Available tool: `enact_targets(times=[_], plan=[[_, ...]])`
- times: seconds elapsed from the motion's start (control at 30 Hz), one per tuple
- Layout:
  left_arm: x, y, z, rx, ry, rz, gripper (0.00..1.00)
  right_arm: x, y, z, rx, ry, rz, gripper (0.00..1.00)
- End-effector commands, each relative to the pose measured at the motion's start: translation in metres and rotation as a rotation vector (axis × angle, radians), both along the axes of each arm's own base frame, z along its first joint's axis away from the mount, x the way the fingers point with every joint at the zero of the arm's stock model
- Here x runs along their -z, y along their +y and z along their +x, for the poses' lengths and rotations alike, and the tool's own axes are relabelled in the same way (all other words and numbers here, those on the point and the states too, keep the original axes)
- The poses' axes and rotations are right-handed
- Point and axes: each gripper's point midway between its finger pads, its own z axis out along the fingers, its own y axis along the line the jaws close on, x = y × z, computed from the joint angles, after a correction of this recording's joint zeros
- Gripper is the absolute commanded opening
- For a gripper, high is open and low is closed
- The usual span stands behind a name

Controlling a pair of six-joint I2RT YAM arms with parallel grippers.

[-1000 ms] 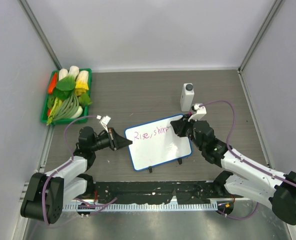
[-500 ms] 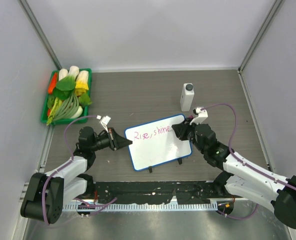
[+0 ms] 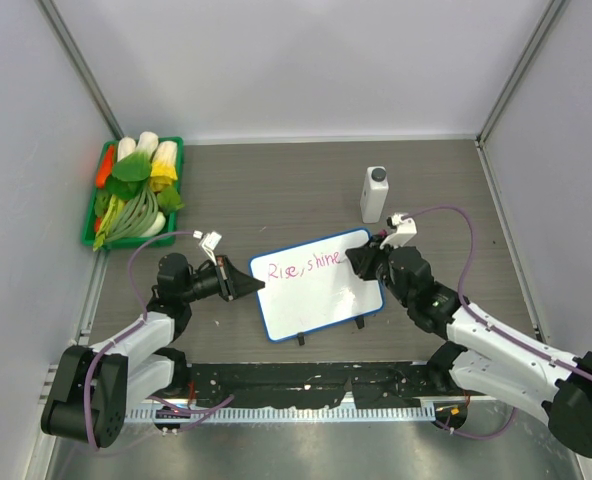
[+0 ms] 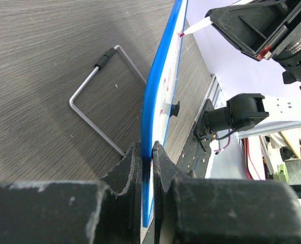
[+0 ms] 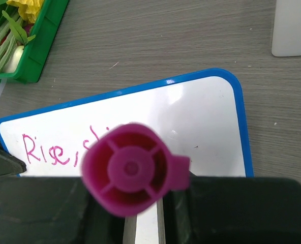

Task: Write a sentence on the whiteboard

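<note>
The left gripper (image 3: 255, 287) is pinching the whiteboard (image 3: 321, 300) edge; the right gripper (image 3: 362, 262) is squeezing the marker (image 5: 130, 170), just right of the sentence (image 3: 298, 266).

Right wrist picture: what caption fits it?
The right claw holds a pink marker over the blue-rimmed whiteboard, pink writing begun.

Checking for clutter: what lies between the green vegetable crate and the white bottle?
Nothing: the top view shows only bare tabletop between the green crate and the white bottle.
</note>
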Motion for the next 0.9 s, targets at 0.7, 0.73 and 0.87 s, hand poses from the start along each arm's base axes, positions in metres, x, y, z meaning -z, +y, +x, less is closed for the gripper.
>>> enact_targets(times=[0.7,0.73,0.87], plan=[[0.000,0.003,0.006,-0.020,-0.066,0.027,0.00,-0.068,-0.015,-0.009,0.014,-0.196,0.118,0.02],[0.000,0.003,0.006,-0.019,-0.066,0.027,0.00,-0.066,-0.014,-0.009,0.009,-0.193,0.115,0.01],[0.000,0.004,0.006,-0.023,-0.066,0.028,0.00,-0.065,-0.011,-0.009,-0.010,-0.189,0.109,0.01]])
